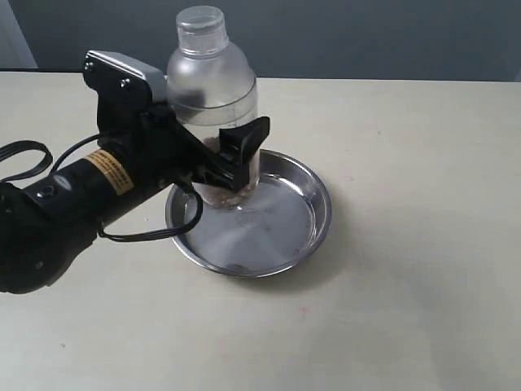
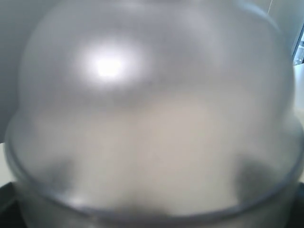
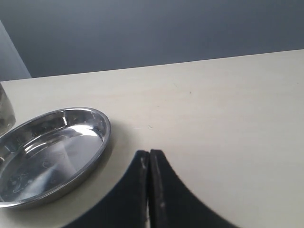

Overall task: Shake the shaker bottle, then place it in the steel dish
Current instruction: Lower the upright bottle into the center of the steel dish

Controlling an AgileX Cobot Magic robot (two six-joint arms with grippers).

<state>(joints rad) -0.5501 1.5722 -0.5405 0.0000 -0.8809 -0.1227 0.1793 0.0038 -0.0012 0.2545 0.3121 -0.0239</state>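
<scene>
If the left claw [image 1: 232, 159] lets go w/ the shaker bottle [image 1: 213, 81] where it is now, the base could catch the sloped wall of the steel dish [image 1: 313, 232]. The bottle is held high over the dish and toward the rim on the claw's wrist side, not the centre, so being tall it would prob. tip back toward the wrist. The base isn't touching the pan floor but hanging well above it; a drop from above makes a topple more likely. Second risk: the black cable [image 1: 155, 235] loops under the claw and crosses the dish rim, so pulling away could drag it and skid the pan across the table [image 1: 407, 285]. As for the left claw, its jaws stand wide and clamp the bottle's lower body from both sides. One finger shows in front, the other is hidden behind, and the bottle is upright w/ brownish grains at the bottom. Its wrist cam shows only the blurred frosted dome [image 2: 152, 114], right up close. The right claw [image 3: 149, 190] has its fingers pressed together and holds nothing, w/ the dish near its tips but apart.
</scene>
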